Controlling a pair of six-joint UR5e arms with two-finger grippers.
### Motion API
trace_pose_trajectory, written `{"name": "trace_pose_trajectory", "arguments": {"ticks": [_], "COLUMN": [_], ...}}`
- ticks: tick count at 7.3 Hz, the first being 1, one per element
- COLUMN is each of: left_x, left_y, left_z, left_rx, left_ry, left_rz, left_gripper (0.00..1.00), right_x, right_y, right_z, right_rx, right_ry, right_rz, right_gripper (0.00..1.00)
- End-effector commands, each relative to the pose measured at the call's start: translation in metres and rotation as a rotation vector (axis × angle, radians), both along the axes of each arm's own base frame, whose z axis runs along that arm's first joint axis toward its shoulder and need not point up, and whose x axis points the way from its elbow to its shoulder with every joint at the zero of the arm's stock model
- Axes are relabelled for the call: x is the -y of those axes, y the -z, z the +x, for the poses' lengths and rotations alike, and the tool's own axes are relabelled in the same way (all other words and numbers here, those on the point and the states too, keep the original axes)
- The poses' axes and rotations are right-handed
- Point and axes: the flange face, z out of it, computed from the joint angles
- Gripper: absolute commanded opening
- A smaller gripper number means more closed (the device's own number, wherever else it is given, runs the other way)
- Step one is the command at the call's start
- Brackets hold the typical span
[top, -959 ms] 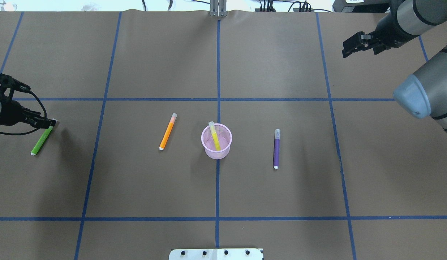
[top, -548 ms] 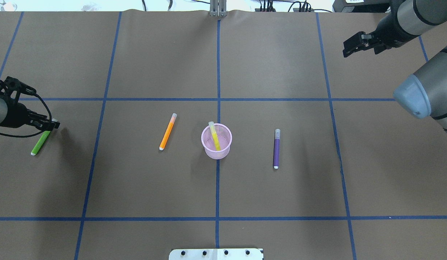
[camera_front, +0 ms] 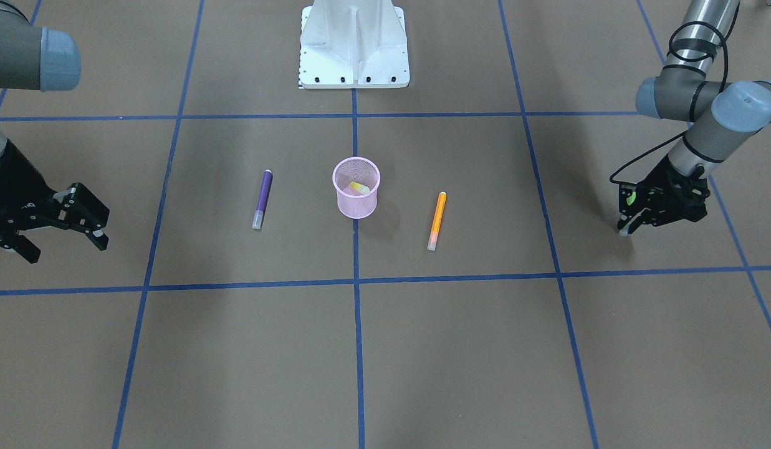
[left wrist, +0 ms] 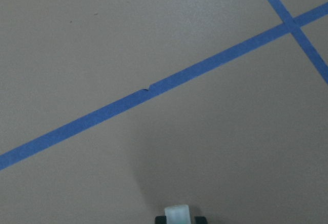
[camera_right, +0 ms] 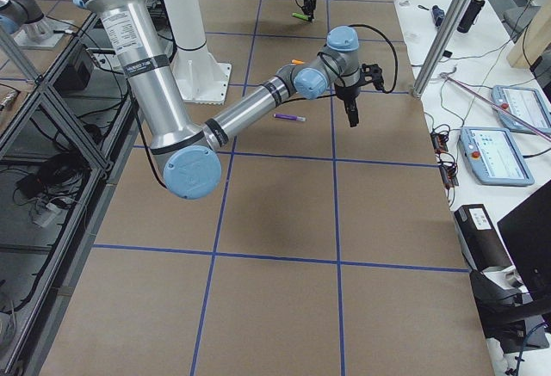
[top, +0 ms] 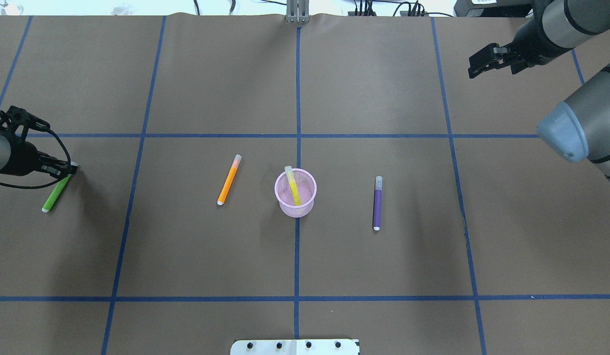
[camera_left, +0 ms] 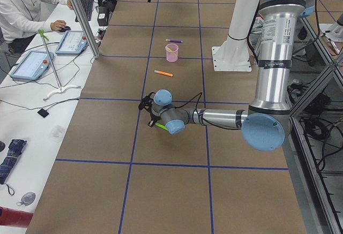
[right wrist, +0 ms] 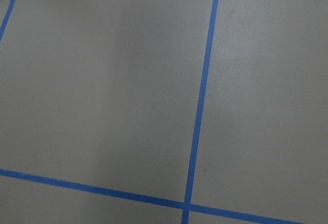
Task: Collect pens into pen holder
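Clenching the green pen (top: 55, 192) by its cap end at the table's (top: 186, 74) left edge, well apart from the holder (top: 295, 193), left gripper (top: 68, 170) is risking swing or slip from that end hold; right gripper (camera_front: 67, 246) is idling open.

Four pens were counted in all: one yellow pen (top: 293, 190) inside the cup and three outside it, namely one orange pen (top: 229, 180), one purple pen (top: 377, 203) and one green pen (top: 54, 195). The desk (top: 383, 271) carried one pink mesh pen holder (top: 296, 212) and one white base plate (camera_front: 354, 43), and two robot arms reached over it, one left arm (top: 4, 158) and one right arm (top: 576, 123). Beside the desk sat one person (camera_left: 21, 9) with two control tablets (camera_left: 72, 41).
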Motion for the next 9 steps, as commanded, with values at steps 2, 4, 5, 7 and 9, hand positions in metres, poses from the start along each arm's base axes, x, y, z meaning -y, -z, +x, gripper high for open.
{"name": "trace_pose_trajectory", "arguments": {"ticks": [2, 4, 5, 7, 9], "left_x": [-0.002, 0.005, 0.016, 0.031, 0.023], "left_y": [0.021, 0.095, 0.142, 0.21, 0.261], "left_z": [-0.001, 0.002, 0.011, 0.025, 0.038], "left_rx": [-0.034, -0.116, -0.2, -0.344, -0.484], "left_ry": [-0.007, 0.0, 0.0, 0.003, 0.037], "left_rz": [0.023, 0.149, 0.26, 0.431, 0.624], "left_gripper": [0.0, 0.0, 0.0, 0.0, 0.0], "right_x": [0.0, 0.0, 0.0, 0.001, 0.001], "right_y": [0.002, 0.002, 0.002, 0.003, 0.003], "right_z": [0.0, 0.0, 0.0, 0.0, 0.0], "right_rx": [0.002, 0.002, 0.002, 0.003, 0.002], "right_ry": [0.0, -0.002, -0.002, -0.002, -0.003], "right_rz": [0.004, 0.004, 0.004, 0.006, 0.006], "right_gripper": [1.0, 1.0, 0.99, 1.0, 1.0]}}
